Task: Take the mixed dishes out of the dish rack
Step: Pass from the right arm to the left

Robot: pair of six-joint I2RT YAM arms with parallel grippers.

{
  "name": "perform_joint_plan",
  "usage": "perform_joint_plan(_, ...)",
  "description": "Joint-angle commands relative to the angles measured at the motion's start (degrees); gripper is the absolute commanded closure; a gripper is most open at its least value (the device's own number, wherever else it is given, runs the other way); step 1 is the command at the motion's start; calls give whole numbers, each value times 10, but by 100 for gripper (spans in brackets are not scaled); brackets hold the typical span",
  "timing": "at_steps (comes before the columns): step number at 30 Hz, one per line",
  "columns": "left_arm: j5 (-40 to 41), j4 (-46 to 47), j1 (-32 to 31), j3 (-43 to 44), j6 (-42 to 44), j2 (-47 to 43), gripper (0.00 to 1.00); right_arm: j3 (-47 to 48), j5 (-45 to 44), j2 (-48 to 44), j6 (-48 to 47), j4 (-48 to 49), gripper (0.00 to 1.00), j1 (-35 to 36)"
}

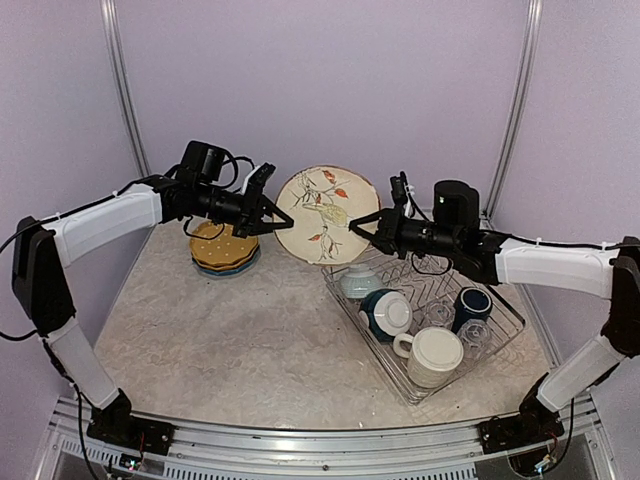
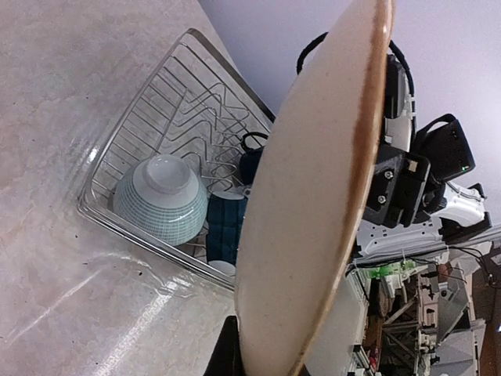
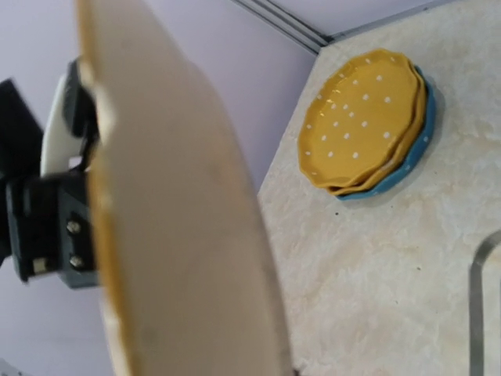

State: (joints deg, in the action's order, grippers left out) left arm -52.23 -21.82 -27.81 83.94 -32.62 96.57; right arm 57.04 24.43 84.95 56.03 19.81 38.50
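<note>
Pinched narrow on the left rim of the cream floral plate by the left gripper; right gripper at the opposite rim, most likely holding it. Upright in mid-air between the dotted plate stack and the dish rack. Likely to swing and drop if released on one side before firmly clamped on the other.

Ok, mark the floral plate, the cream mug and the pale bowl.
floral plate (image 1: 325,213): top view, middle of its face
cream mug (image 1: 436,352): top view, its top surface
pale bowl (image 2: 155,210): left wrist view, outer wall
</note>
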Motion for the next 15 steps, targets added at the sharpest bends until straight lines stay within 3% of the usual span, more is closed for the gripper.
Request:
perform_joint_plan(1, 13, -3, -2, -2, -5, -16, 100, 13, 19, -1, -7, 88, 100, 3)
perform_joint_plan(5, 30, -8, 1, -2, -6, -17, 100, 11, -28, -13, -36, 36, 88, 2)
perform_joint_plan(10, 22, 7, 12, -9, -6, -18, 100, -12, -62, -29, -52, 20, 63, -5)
perform_joint_plan(15, 27, 18, 22, -16, -6, -21, 100, -21, -41, -25, -42, 29, 31, -28)
